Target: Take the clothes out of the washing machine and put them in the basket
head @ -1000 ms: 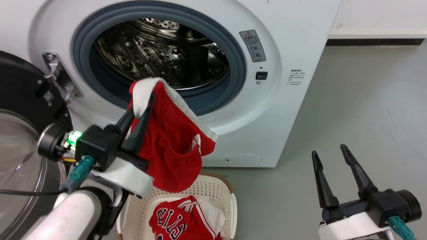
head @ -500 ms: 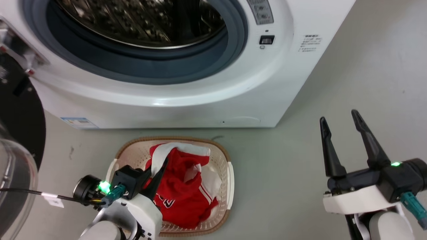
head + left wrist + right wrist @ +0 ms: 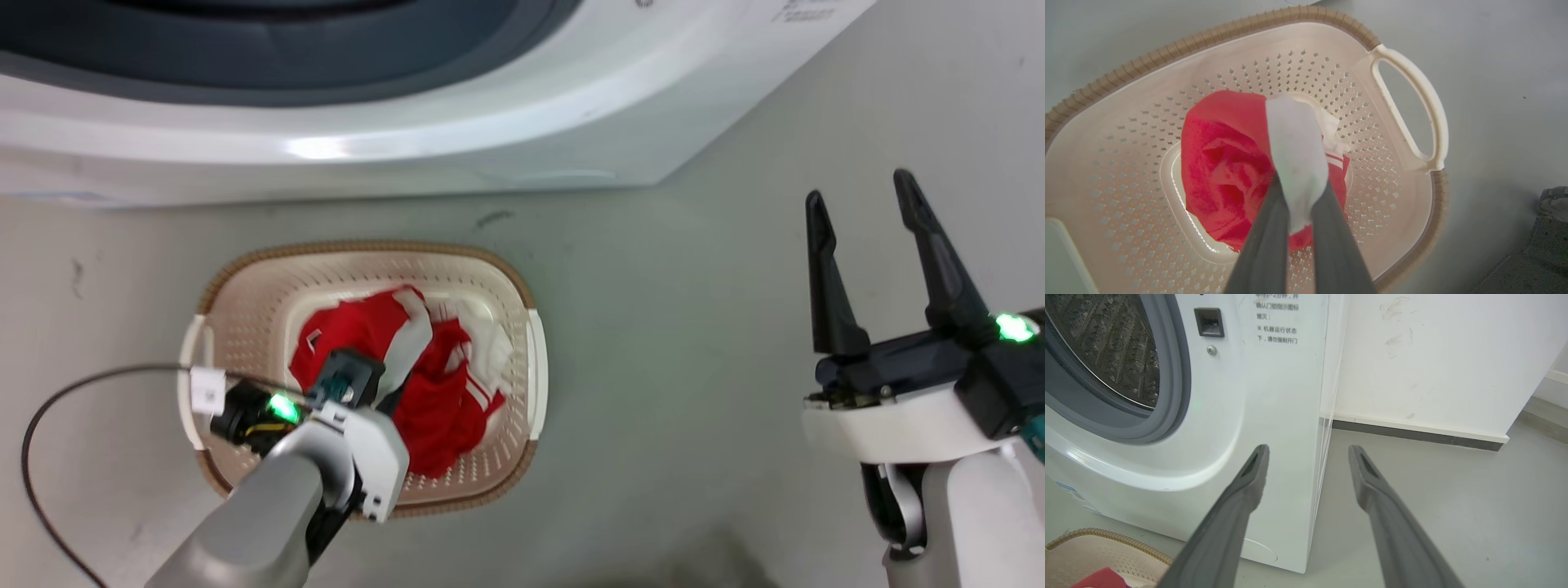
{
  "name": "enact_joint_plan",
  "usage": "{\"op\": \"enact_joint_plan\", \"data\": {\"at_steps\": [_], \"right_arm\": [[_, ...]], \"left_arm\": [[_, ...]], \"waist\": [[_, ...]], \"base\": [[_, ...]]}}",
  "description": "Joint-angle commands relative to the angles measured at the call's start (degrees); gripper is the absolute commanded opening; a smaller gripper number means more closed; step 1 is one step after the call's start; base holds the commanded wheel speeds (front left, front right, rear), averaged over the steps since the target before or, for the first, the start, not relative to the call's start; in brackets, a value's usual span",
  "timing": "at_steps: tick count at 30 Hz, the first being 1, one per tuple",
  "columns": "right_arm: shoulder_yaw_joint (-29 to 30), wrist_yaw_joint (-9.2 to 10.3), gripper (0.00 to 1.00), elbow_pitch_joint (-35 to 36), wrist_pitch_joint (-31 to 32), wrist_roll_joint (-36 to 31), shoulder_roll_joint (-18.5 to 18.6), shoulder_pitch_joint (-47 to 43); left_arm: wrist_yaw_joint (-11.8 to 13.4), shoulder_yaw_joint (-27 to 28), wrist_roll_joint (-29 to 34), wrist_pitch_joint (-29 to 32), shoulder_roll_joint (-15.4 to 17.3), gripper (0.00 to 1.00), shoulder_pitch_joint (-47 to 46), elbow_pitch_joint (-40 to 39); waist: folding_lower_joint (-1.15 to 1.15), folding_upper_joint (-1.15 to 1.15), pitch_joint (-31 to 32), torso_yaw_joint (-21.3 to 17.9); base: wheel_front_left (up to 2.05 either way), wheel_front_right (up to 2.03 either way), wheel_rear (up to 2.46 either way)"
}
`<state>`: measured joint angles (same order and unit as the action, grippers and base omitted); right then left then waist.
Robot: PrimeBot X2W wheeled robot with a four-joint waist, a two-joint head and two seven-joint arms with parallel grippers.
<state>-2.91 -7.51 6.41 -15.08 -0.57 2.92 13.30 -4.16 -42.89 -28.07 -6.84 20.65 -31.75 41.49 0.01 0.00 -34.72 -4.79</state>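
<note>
The left gripper (image 3: 1298, 192) is clenched on the white trim of the soft red clothes (image 3: 1220, 163), which lie inside the cream perforated plastic basket (image 3: 1208, 34). The right gripper (image 3: 857, 184), released, hangs at the basket's 3 o'clock; the white front-loading washing machine (image 3: 408, 139) stands at 12.

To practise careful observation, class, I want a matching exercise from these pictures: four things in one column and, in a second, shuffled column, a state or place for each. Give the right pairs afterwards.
Column 1
1. left gripper
2. right gripper
3. basket
4. washing machine

Column 2
A. jaws apart, holding nothing
B. stands on the floor, red clothes inside
C. jaws shut on the clothes
D. round opening shows a steel drum

Pairs: 1-C; 2-A; 3-B; 4-D
</note>
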Motion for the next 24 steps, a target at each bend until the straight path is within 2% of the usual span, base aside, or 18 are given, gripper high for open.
{"op": "enact_joint_plan", "data": {"at_steps": [1,7,11,16,21,22,23,24], "right_arm": [[0.05,0.04,1.0,0.38,-0.13,0.04,-0.07,1.3],[0.38,0.04,1.0,1.14,-0.13,0.52,-0.07,3.32],[0.67,0.04,1.0,1.65,-0.13,1.02,-0.07,4.56],[1.08,0.04,1.0,1.92,-0.13,1.62,-0.07,4.9],[0.9,0.04,1.0,1.84,-0.13,2.02,-0.07,5.04],[0.83,0.04,1.0,1.72,-0.13,2.06,-0.07,5.12],[0.82,0.04,1.0,1.57,-0.13,2.08,-0.07,5.18],[0.82,0.04,1.0,1.51,-0.13,2.13,-0.07,5.22]], "left_arm": [[-0.6,-0.4,0.13,-0.36,-0.98,0.0,-2.07,2.18],[-2.39,-3.15,1.41,0.06,-4.53,0.0,-10.01,15.92],[-3.07,-5.66,2.25,0.55,-5.76,0.0,-13.66,23.75],[-3.21,-7.08,1.6,2.4,-6.57,0.0,-15.23,28.85],[-3.25,-7.31,0.3,3.83,-7.0,0.0,-15.42,30.64],[-3.24,-7.35,-0.15,4.28,-7.15,0.05,-15.15,30.83],[-3.25,-7.72,-0.14,4.31,-7.27,0.85,-14.9,30.91],[-3.25,-7.73,-0.57,4.1,-7.45,1.0,-14.7,30.95]], "waist": [[-0.01,0.0,-3.85,-1.21],[-0.01,0.0,-8.41,-2.25],[-0.01,0.0,-11.21,-3.25],[-0.01,0.0,-12.86,-4.0],[-0.01,0.0,-13.21,-4.15],[-0.01,0.0,-13.1,-4.15],[-0.01,0.0,-12.89,-4.12],[-0.01,0.0,-12.59,-4.03]], "base": [[0.0,0.0,0.0],[0.0,0.0,0.0],[0.0,0.0,0.0],[0.0,0.0,0.0],[0.0,0.0,0.0],[0.0,0.0,0.0],[0.0,0.0,0.0],[0.0,0.0,0.0]]}}
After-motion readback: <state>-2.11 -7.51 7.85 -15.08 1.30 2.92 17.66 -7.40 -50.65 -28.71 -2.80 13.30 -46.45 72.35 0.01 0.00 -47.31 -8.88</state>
